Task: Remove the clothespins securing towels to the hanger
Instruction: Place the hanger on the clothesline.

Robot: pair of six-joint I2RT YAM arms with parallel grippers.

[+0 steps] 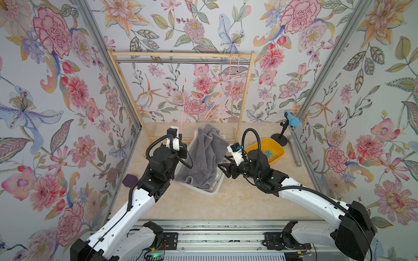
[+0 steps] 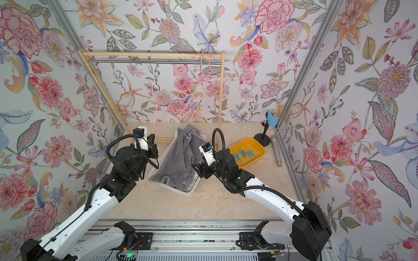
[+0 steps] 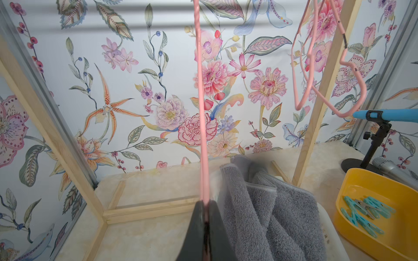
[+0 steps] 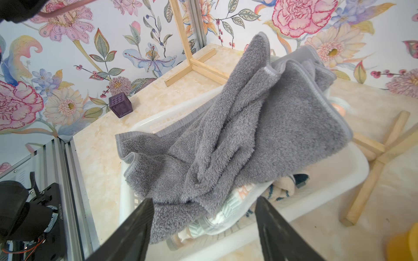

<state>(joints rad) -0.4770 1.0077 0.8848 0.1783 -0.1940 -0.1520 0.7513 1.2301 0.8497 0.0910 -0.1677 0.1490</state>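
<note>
Currently your left hand (image 3: pixel 204 204) clamps the pink hanger (image 3: pixel 202 113); your right hand (image 4: pixel 203 200) hangs released beside the grey towel (image 4: pixel 248 126) in the basket (image 4: pixel 339 178).

You get open table (image 1: pixel 181 208) on the near side of the basket (image 1: pixel 211 192). Yellow tray (image 1: pixel 276 148) crowds its right. Rack posts (image 1: pixel 245 97) and dangling pink hangers (image 3: pixel 202 135) block behind. Purple cube (image 1: pixel 130 180) far left.

Both top views look down from high above my base, over both arms to the table's (image 1: pixel 181 208) far edge. My left wrist camera peers close along the pink hanger (image 3: pixel 200 113) pinched in my left gripper (image 3: pixel 204 203), toward the far wall. My right wrist camera faces the table's left edge, close over the grey towel (image 4: pixel 248 135), which all four views share.
</note>
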